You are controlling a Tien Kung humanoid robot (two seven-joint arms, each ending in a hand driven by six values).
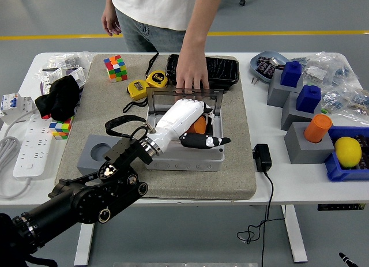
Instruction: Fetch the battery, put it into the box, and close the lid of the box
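A grey box stands on the beige mat in the middle of the table, its clear lid raised at the far side. A person's hand rests on the lid's top edge. My left hand, white with black fingers, reaches into the box from the lower left. An orange battery lies inside the box under its fingers. The thumb sticks out to the right, away from the battery, so the hand looks open. The right arm is out of sight.
On the mat are two yellow tape measures, a colour cube, a black tray and a grey block with a round hole. A black adapter and grey blocks lie to the right, a power strip to the left.
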